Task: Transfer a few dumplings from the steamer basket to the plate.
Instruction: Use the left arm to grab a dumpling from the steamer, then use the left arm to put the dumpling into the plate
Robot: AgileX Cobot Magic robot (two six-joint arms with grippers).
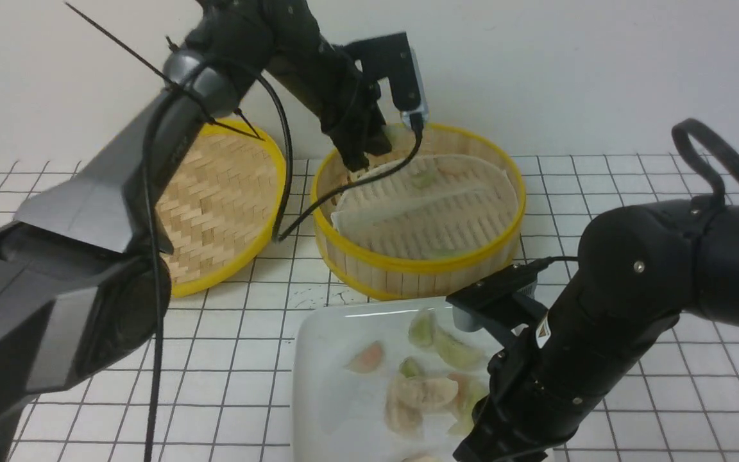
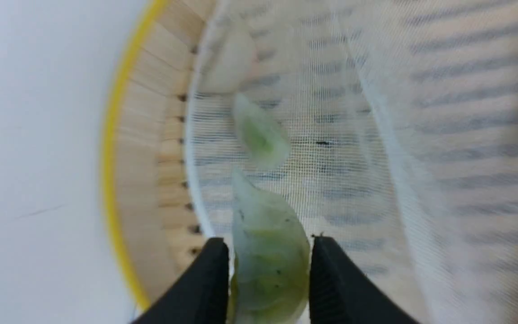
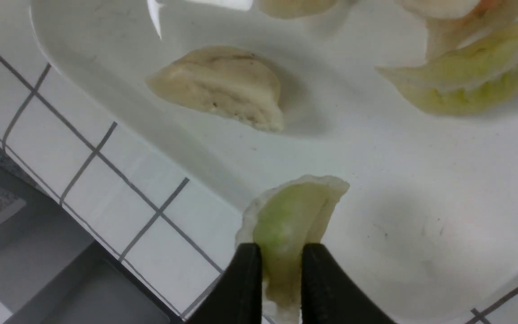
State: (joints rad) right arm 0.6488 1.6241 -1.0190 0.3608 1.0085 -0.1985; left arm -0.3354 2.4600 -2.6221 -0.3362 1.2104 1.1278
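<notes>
The steamer basket (image 1: 408, 266) stands at the back middle with a white liner (image 1: 408, 199) and a few green dumplings (image 1: 422, 179) in it. My left gripper (image 2: 270, 252) is at the basket's far left wall (image 2: 151, 148), shut on a pale green dumpling (image 2: 270, 265). Another green dumpling (image 2: 256, 135) lies on the liner just beyond it. The white plate (image 1: 324, 359) in front of the basket holds several dumplings (image 1: 453, 346). My right gripper (image 3: 281, 256) is shut on a green dumpling (image 3: 286, 216) over the plate's near edge (image 3: 376, 180). In the front view my right arm hides its fingers.
The shallow woven lid (image 1: 222, 199) lies left of the basket. A whitish dumpling (image 3: 223, 85) and a green one (image 3: 466, 76) lie on the plate beyond my right gripper. The table's front edge (image 3: 61, 252) is close to the plate. A black cable (image 1: 344, 189) hangs over the basket.
</notes>
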